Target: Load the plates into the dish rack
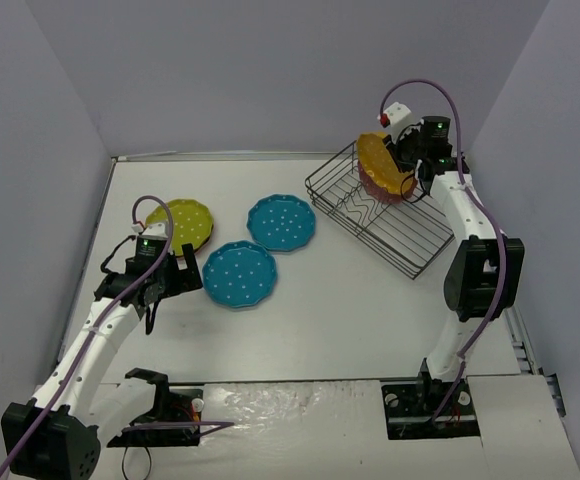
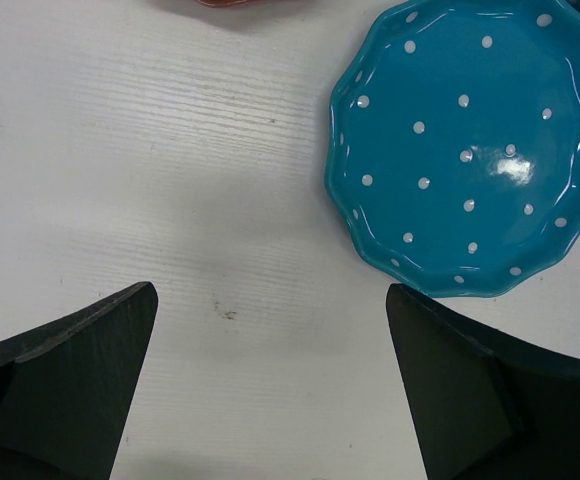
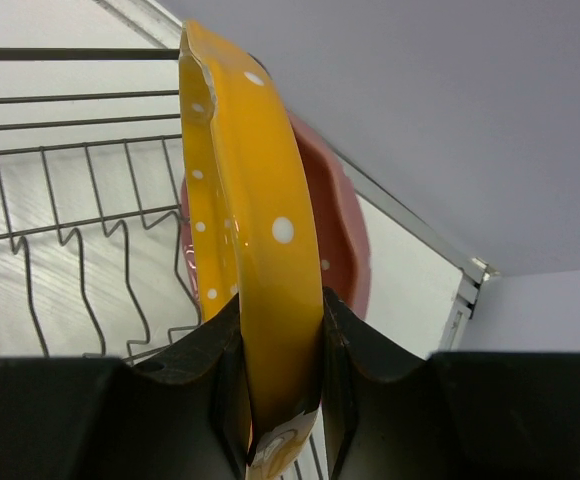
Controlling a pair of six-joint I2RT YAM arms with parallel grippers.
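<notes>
My right gripper (image 1: 411,170) is shut on an orange dotted plate (image 1: 383,163) and holds it on edge over the far end of the black wire dish rack (image 1: 413,243). In the right wrist view the orange plate (image 3: 251,220) stands between my fingers (image 3: 202,352), with a pink plate (image 3: 342,232) upright just behind it in the rack (image 3: 70,235). My left gripper (image 1: 182,278) is open and empty, low over the table just left of a teal plate (image 1: 239,274) (image 2: 470,150). A second teal plate (image 1: 281,222) lies flat. A lime green plate (image 1: 182,222) lies on a reddish one (image 1: 209,238).
Grey walls enclose the table on the left, back and right. The rack stands slantwise at the back right, close to the right arm (image 1: 480,270). The zigzag divider (image 3: 100,290) runs along the rack's floor. A sliver of the reddish plate (image 2: 232,3) shows at the top of the left wrist view.
</notes>
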